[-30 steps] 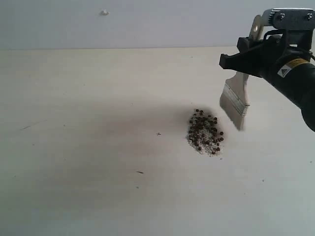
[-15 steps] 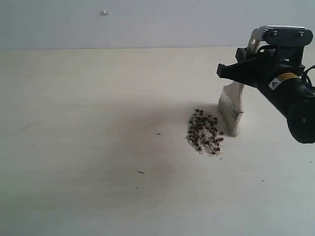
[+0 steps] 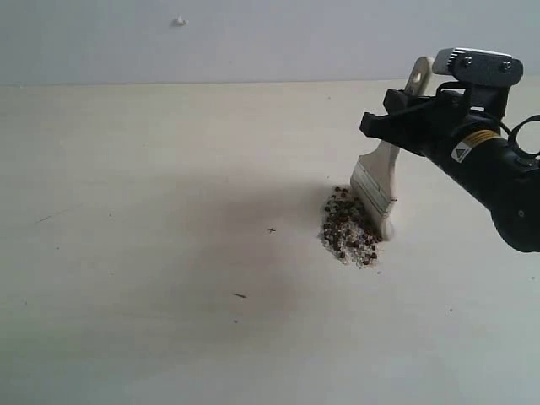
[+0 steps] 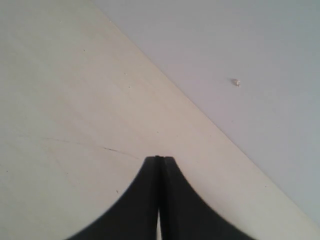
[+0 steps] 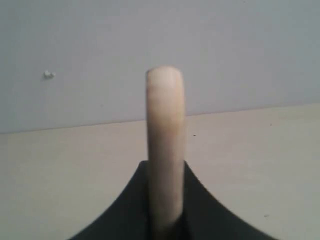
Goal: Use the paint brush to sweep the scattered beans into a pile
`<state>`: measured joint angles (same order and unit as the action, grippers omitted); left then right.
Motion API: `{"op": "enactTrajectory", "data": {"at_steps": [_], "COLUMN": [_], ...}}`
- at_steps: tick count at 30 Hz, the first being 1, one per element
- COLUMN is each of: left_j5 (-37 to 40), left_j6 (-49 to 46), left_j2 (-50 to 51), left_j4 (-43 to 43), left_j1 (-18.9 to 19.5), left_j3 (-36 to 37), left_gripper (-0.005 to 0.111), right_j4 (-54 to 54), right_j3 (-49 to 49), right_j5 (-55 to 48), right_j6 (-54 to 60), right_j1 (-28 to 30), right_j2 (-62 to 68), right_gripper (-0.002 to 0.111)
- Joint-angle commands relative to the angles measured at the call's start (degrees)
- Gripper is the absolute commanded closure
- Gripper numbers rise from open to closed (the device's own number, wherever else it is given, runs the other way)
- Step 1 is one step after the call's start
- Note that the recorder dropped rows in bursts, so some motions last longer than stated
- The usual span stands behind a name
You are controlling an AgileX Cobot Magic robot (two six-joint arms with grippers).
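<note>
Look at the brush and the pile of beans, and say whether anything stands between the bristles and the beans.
Nothing visible does. The tilted brush has its bristles down at the table, right against the beans on their right side in the exterior view.

Right arm [image 3: 498, 181]: reaches up and leftward from the right edge of the exterior view. Its black right gripper [image 3: 390, 124] points left, and the jaws are clamped on the handle of the paint brush [image 3: 374, 187], which hangs bristles-down beneath them; in the right wrist view that handle stands upright between the two dark fingers [image 5: 130, 215]. Left gripper [image 4: 159, 162]: jaws pressed fully together, tips touching, nothing held between them.
</note>
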<state>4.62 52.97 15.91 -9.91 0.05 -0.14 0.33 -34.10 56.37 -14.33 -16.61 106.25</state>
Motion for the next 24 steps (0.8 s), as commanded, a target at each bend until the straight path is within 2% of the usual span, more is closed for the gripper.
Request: {"op": "enactTrajectory", "data": {"at_steps": [1, 11, 18, 24], "left_j5": [-0.04, -0.04, -0.04, -0.04], "left_j6": [-0.37, -0.37, -0.37, -0.37], "left_j2": [-0.37, -0.37, -0.37, -0.37], "left_j4": [0.30, 0.30, 0.30, 0.30], "left_j1": [-0.11, -0.11, -0.11, -0.11], "left_j3": [0.14, 0.14, 0.14, 0.14], "left_gripper": [0.107, 0.107, 0.107, 0.107], "right_j4": [-0.71, -0.33, 1.30, 6.00], "right_j3": [-0.09, -0.09, 0.15, 3.75], "right_j5": [-0.27, -5.15, -11.55, -2.17], "right_j6": [-0.45, 2.69, 11.88, 12.76], "right_j1": [-0.05, -0.05, -0.05, -0.05], "right_j2": [-0.98, -8.07, -13.17, -12.54], "right_gripper": [0.108, 0.108, 0.108, 0.108]}}
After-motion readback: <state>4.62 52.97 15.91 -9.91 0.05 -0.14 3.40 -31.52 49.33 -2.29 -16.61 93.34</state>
